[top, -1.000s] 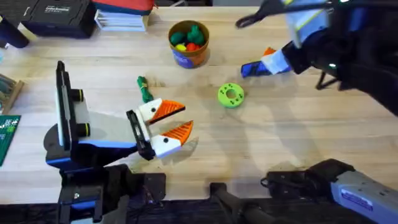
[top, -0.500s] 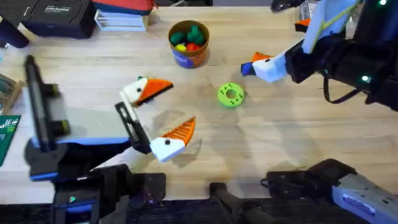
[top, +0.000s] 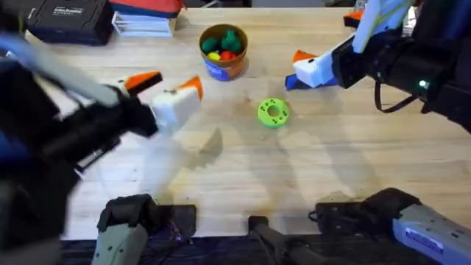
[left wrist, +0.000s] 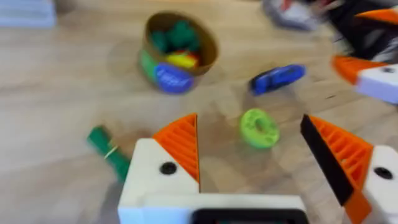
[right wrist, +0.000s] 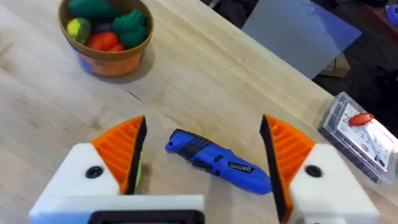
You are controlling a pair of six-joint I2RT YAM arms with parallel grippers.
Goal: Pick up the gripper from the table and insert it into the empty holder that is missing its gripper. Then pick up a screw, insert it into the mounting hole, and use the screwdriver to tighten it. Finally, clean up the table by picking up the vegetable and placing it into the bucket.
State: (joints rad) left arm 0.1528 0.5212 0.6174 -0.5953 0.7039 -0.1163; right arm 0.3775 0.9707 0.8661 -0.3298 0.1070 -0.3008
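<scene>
Since the earlier frame the left gripper (top: 163, 87) has swung up toward 11 o'clock, fingers apart, empty; vegetable (left wrist: 109, 152) lies beneath it. Right gripper (right wrist: 202, 155), jaws apart, straddles the screwdriver (right wrist: 217, 161); bucket (top: 224, 51) at 12 o'clock.

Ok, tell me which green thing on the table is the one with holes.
The flat round green disc, beside the bucket; the slim green vegetable has no holes.

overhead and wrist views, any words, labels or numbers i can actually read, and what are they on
None can be read for certain.
Black case at the table's far left: white lettering, too small to read.
The screwdriver: a small label on its side, too blurred.
The bucket: pale marking on the blue band, unreadable.
Clear packet by the table edge: print too small.
</scene>
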